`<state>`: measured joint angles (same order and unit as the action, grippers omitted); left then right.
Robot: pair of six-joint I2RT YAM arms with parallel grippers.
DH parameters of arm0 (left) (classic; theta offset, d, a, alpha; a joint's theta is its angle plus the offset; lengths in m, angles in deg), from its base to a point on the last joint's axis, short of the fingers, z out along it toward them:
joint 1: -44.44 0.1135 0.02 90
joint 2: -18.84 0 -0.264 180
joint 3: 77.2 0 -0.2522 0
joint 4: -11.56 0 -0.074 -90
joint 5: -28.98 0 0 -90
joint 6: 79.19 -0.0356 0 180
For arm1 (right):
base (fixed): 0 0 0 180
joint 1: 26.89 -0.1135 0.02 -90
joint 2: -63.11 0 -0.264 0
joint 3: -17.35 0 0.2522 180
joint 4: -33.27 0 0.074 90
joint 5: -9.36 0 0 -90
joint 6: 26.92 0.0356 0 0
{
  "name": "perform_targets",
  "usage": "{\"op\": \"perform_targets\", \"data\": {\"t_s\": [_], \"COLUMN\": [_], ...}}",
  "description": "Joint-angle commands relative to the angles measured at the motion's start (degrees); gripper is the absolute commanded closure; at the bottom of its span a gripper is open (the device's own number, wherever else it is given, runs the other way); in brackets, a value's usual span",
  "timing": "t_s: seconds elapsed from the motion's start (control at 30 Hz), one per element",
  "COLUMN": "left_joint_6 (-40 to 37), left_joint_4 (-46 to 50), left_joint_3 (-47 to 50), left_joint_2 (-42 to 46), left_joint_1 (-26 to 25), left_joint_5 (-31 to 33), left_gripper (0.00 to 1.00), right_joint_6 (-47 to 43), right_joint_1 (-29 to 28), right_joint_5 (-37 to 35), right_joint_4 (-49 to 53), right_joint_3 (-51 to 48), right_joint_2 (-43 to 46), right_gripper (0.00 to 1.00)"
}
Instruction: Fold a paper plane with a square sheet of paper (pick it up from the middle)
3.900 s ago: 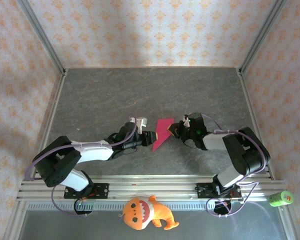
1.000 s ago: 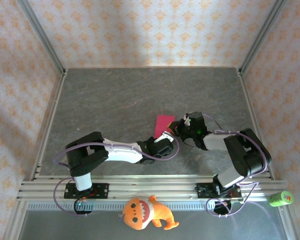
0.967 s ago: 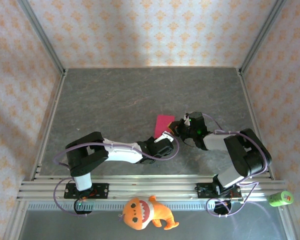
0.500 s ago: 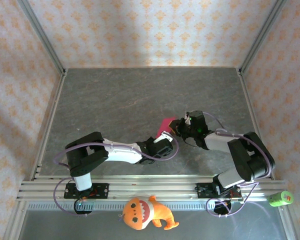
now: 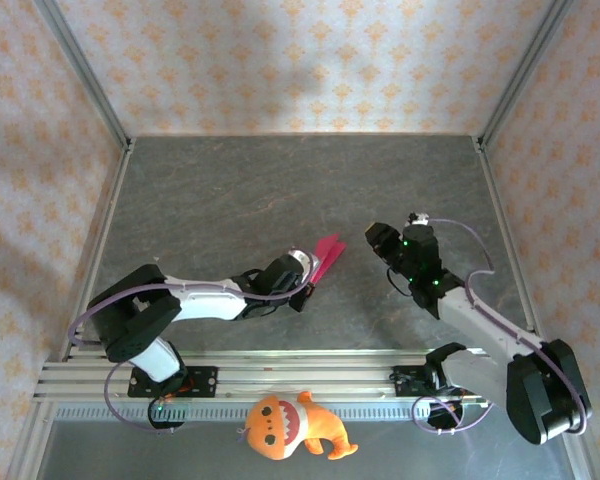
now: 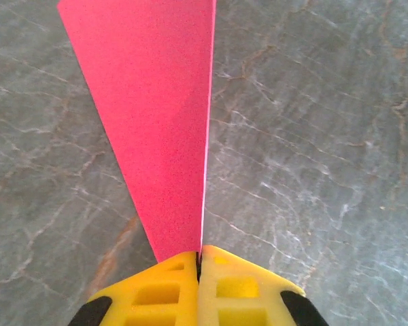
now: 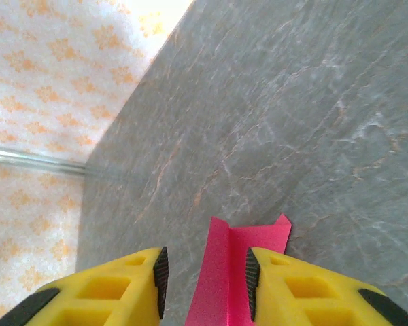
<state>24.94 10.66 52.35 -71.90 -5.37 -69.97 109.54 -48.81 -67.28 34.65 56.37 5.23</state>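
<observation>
**A:** The square sheet of paper (image 5: 327,254) is down to a narrow pink wedge with a crease along it, out near the middle of the worktop (image 5: 230,190). My left jaws are clamped on its narrow end, yellow pads (image 6: 170,285) pressed flat together over the crease.

**B:** Is it lying flat?

**A:** Can't tell whether the wide end touches the stone. My right jaws stand apart just off that wide end, gripping nothing.

**B:** So which step are you at?

**A:** Mid-fold, I'd say: body creased, wings not yet turned down. Next I need the right jaws in on one loose flap. They must pinch a single layer only, while the left holds the crease steady.
</observation>
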Motion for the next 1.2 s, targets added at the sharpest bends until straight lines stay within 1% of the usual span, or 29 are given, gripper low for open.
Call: {"op": "perform_targets", "data": {"t_s": [0.0, 0.1, 0.2, 0.3, 0.43, 0.5, 0.6, 0.73, 0.87, 1.0, 1.17], "left_joint_6": [1.6, 2.4, 3.2, 3.7, 2.5, 1.6, -0.5, -3.3, -5.9, -9.2, -11.4], "left_joint_4": [-3.3, -4.3, -5.6, -6.3, -3.8, -2.2, 0.8, 4.2, 7.8, 12.8, 16.3], "left_joint_3": [0.9, 1.4, 2.0, 2.2, 1.2, 0.5, -0.9, -2.4, -4.3, -7.3, -9.2], "left_joint_2": [-0.2, -0.5, -0.9, -1.2, -2.0, -2.3, -2.6, -2.6, -3.0, -4.4, -5.6], "left_joint_1": [1.5, 2.2, 2.8, 3.2, 3.2, 3.2, 3.2, 2.9, 2.3, 0.2, -2.0], "left_joint_5": [-7.6, -9.1, -10.6, -11.3, -10.4, -9.6, -8.2, -6.1, -3.4, 1.9, 8.1], "left_gripper": [1.00, 1.00, 1.00, 1.00, 1.00, 1.00, 1.00, 1.00, 1.00, 1.00, 1.00], "right_joint_6": [0.2, 0.3, 1.6, 3.2, 5.1, 5.9, 5.5, 3.4, 1.9, 2.1, 0.7], "right_joint_1": [0.2, 0.3, 0.2, 0.2, 0.2, 0.2, -0.2, -1.5, -2.7, -3.8, -4.3], "right_joint_5": [-4.4, -2.0, 1.9, 8.5, 19.4, 22.4, 23.6, 22.9, 22.9, 23.8, 23.9], "right_joint_4": [-1.7, -3.3, -4.8, -5.8, -5.3, -4.0, 0.3, 6.3, 11.5, 11.4, 13.1], "right_joint_3": [-2.7, -3.5, -3.4, -1.5, 2.9, 4.7, 8.0, 12.0, 15.3, 16.5, 18.3], "right_joint_2": [2.3, 2.1, -0.1, -4.1, -12.1, -15.2, -18.5, -22.2, -27.3, -30.7, -32.4], "right_gripper": [0.61, 0.60, 0.59, 0.55, 0.48, 0.46, 0.44, 0.40, 0.40, 0.42, 0.51]}}
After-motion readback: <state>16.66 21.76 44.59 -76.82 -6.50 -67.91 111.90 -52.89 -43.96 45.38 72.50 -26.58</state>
